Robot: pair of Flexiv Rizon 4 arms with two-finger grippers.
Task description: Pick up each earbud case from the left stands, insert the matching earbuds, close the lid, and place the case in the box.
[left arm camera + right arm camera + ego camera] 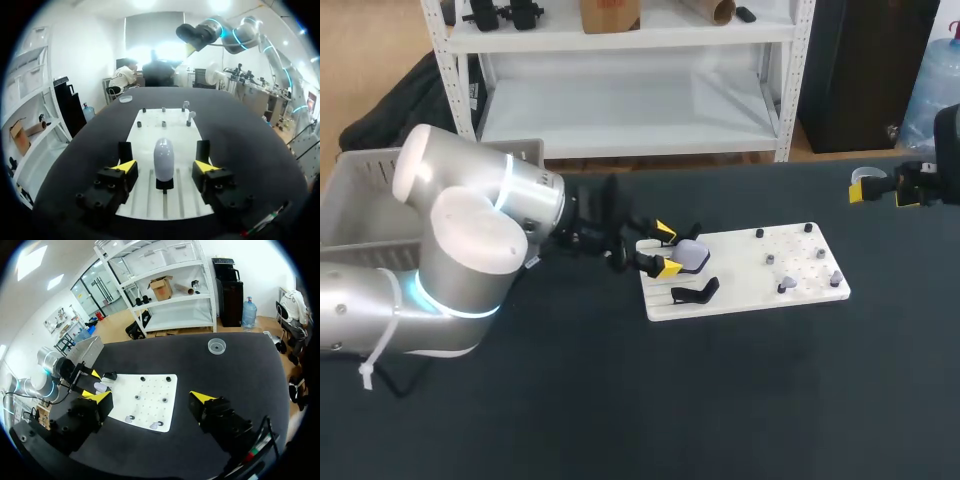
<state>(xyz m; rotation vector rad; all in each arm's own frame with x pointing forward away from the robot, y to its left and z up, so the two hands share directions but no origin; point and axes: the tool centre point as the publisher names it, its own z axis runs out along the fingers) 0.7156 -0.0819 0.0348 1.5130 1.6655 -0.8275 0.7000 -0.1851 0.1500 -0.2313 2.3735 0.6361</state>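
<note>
A pale earbud case (692, 256) stands upright on a black stand at the left end of the white board (740, 290). My left gripper (667, 250) straddles it, open. In the left wrist view the case (163, 159) sits midway between the yellow fingertips (127, 166), with a gap on each side. Two white earbuds (785, 286) (189, 114) rest on pegs at the board's far end. My right gripper (880, 190) hangs open at the table's far right, well clear of the board (150, 400), and holds nothing (152, 399).
A second black stand (695, 292) on the board, just in front of the case, is bare. A grey bin (360, 190) sits behind my left arm. A small clear dish (868, 176) lies by the right gripper. Several dark pegs dot the board.
</note>
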